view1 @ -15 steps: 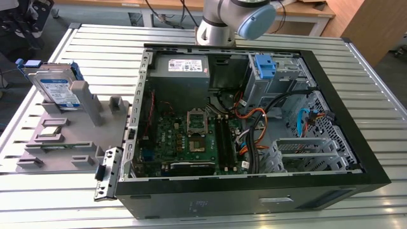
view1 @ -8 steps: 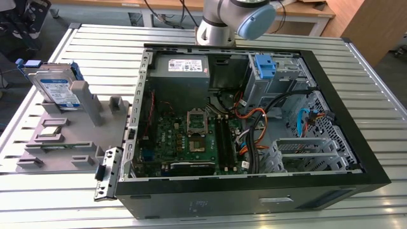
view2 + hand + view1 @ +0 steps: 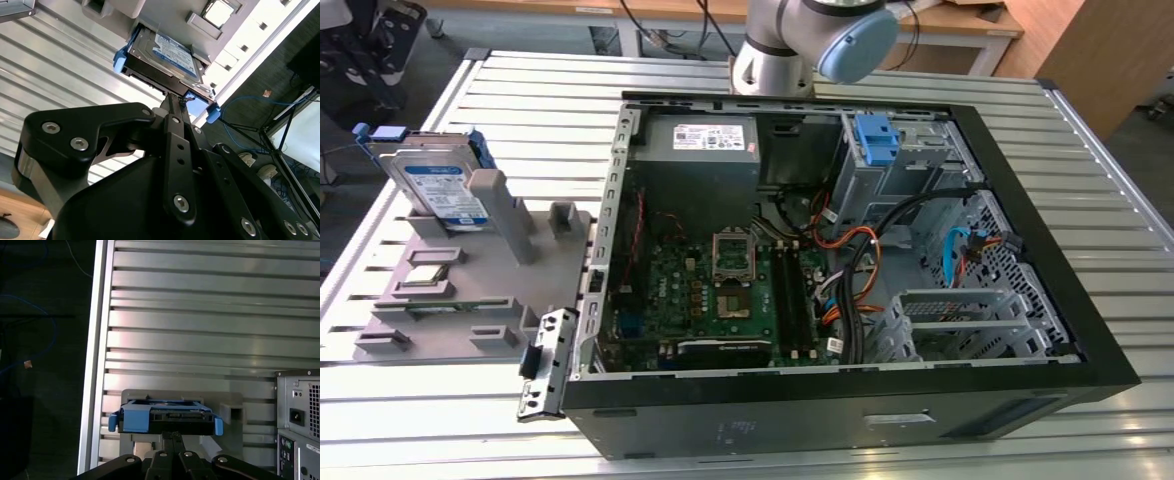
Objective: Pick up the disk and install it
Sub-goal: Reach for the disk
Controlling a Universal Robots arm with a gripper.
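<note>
disk (image 3: 443, 188) stands on edge in grey holder (image 3: 480, 300), exterior view's left, so its edge is graspable — gripper (image 3: 173, 436) near it, fingers pressed together, empty

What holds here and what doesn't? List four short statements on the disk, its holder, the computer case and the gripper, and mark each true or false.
1. The silver hard drive in its blue plastic carrier frame stands on edge in the grey plastic holder. True.
2. The disk is already installed in the black computer case. False: it sits in the holder outside the case, on the exterior view's left.
3. The case lies open, with its green motherboard exposed. True.
4. The gripper is clamped on the disk. False: it is apart from the disk and holds nothing.
</note>
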